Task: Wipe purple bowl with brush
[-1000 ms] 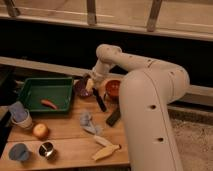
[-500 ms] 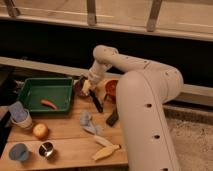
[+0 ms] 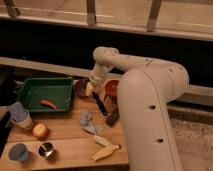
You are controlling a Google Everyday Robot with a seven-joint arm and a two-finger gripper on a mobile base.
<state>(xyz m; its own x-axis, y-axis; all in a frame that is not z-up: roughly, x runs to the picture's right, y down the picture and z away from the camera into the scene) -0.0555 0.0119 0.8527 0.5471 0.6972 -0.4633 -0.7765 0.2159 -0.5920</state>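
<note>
Gripper [image 3: 90, 89] holds brush [image 3: 100, 104] at purple bowl [image 3: 81, 86] (table's far edge)

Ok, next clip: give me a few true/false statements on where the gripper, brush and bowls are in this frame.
1. The gripper is just right of the purple bowl. True.
2. The brush lies inside the green tray. False: it slants across the table just right of the tray, below the gripper.
3. The red-orange bowl sits right of the purple bowl. True.
4. The purple bowl is at the table's front edge. False: it sits at the back, beside the tray.
</note>
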